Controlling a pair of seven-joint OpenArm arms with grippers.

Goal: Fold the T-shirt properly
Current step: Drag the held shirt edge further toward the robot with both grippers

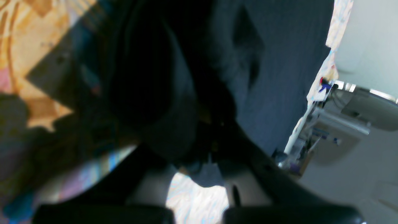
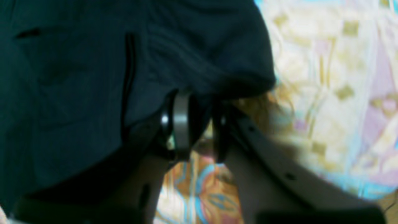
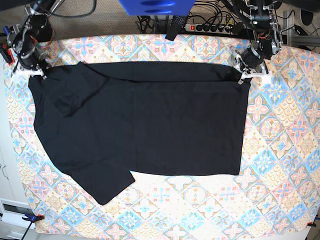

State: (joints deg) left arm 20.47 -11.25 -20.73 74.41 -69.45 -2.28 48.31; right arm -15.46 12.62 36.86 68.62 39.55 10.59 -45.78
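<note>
The black T-shirt [image 3: 150, 125] lies spread flat on the patterned tablecloth [image 3: 280, 150], one sleeve pointing to the near left. My right gripper [image 3: 36, 72] sits at its far left corner. In the right wrist view its fingers [image 2: 180, 124] stand only a narrow gap apart, and the T-shirt [image 2: 77, 93] edge bunches over the tips of the right gripper [image 2: 202, 115]. My left gripper [image 3: 241, 74] is at the far right corner. In the blurred left wrist view the left gripper [image 1: 206, 146] is shut, pinching a fold of the T-shirt [image 1: 279, 77].
A power strip and cables [image 3: 210, 25] run along the back edge behind the arms. A blue object [image 3: 155, 6] hangs over the back centre. The table's left edge borders a white cabinet [image 3: 5, 165]. Bare tablecloth shows in front and to the right of the shirt.
</note>
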